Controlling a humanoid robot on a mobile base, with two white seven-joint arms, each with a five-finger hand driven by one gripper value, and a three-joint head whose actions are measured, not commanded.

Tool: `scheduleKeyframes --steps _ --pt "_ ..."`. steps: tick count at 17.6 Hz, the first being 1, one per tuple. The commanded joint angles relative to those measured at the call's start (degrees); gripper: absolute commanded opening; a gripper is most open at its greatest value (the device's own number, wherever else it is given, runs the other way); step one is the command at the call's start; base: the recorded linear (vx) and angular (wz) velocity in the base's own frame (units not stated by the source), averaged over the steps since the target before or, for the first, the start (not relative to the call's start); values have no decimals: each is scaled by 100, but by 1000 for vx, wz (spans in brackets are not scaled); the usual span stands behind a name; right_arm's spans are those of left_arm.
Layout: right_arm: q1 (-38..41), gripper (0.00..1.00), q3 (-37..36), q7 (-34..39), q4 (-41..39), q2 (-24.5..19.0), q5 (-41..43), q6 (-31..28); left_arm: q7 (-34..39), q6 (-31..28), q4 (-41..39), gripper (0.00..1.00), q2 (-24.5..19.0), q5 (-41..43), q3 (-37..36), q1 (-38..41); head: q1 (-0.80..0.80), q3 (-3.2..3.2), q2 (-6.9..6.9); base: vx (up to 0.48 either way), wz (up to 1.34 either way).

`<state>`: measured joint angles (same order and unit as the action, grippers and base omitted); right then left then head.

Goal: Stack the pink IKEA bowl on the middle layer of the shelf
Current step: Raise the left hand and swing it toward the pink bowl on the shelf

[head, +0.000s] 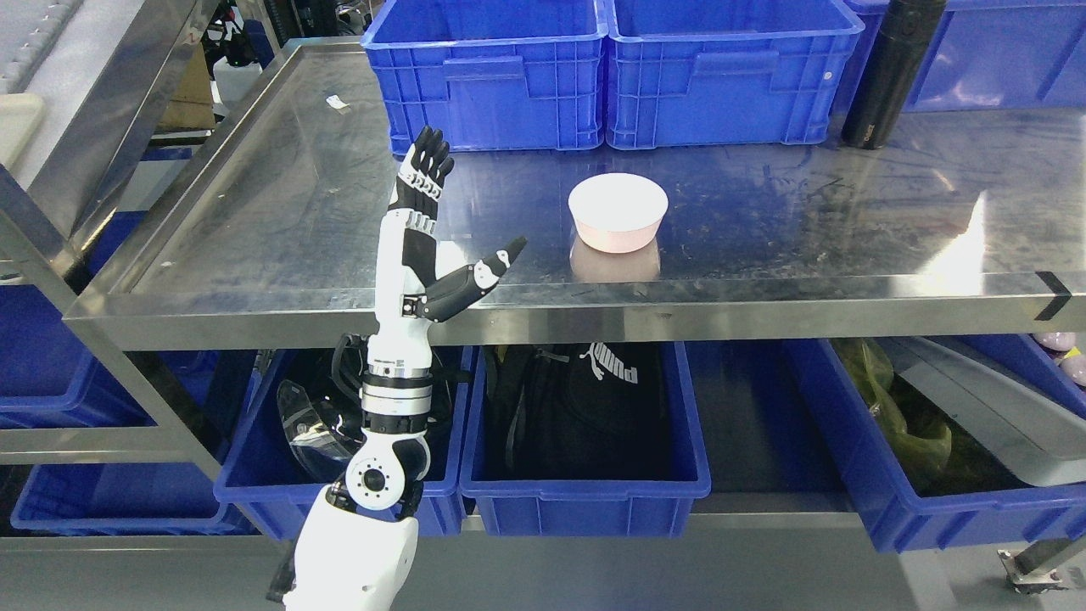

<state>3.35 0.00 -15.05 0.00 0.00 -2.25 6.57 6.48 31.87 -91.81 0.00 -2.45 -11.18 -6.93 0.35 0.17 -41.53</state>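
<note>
A pink bowl (pixel 618 212) stands upright on the steel shelf (pixel 254 221), near its front edge and about mid-width. It looks like one bowl or a tight stack; I cannot tell which. My left hand (pixel 458 212) is raised over the shelf's front left part, well left of the bowl and apart from it. Its fingers (pixel 427 165) point straight away from me and the thumb (pixel 488 270) sticks out to the right toward the bowl. The hand is open and holds nothing. The right arm does not show.
Two blue crates (pixel 488 76) (pixel 721 72) stand at the back of the shelf behind the bowl. A black bottle (pixel 891 72) stands at the back right. Below the shelf are blue bins (pixel 585 492) with dark bags and other items.
</note>
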Motion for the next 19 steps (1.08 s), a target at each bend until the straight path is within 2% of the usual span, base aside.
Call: scheduleKeyframes --steps 1,3,5,6,7,9,11,12,14,17,18,19 --pt "-1 100 26 2 -100 100 6 2 -15 -23 -65 100 -100 -1 55 34 0 0 0 -14 -47" --pt "-1 100 18 2 -100 100 -3 2 -85 29 -65 100 -100 8 90 -10 0 0 0 -10 -32" --pt "-1 100 26 2 -100 100 -3 2 -312 12 -65 100 -182 78 178 -395 0 0 0 -12 -10" --pt "-1 100 18 2 -100 100 -3 2 -566 -66 -65 100 -611 330 152 -623 0 0 0 0 0" --pt "-1 100 26 2 -100 100 6 2 -838 -381 -65 99 -1094 1177 134 -904 0 0 0 0 0" --pt "-1 100 18 2 -100 100 6 2 -1182 -1075 -65 99 -1414 2289 152 -1387 0 0 0 0 0" --pt "-1 100 26 2 -100 100 -3 2 -2048 -1463 -65 98 -1633 2660 99 -2019 0 0 0 0 0" --pt "-1 100 26 2 -100 100 6 2 -2837 -1743 -65 98 -1643 2932 12 -2336 0 0 0 0 0" --pt "-1 100 26 2 -100 100 -3 2 -4114 -1939 -65 98 -1644 3302 -42 -2637 0 0 0 0 0" --pt "-1 100 18 2 -100 100 -3 2 -4444 -1948 -65 96 -1609 3953 -304 -2691 0 0 0 0 0" --pt "-1 100 18 2 -100 100 -3 2 -4453 -1966 -65 96 -1530 3954 -366 -2691 0 0 0 0 0" --pt "-1 100 26 2 -100 100 -3 2 -4619 -1966 -65 96 -1260 3954 -376 -2682 0 0 0 0 0"
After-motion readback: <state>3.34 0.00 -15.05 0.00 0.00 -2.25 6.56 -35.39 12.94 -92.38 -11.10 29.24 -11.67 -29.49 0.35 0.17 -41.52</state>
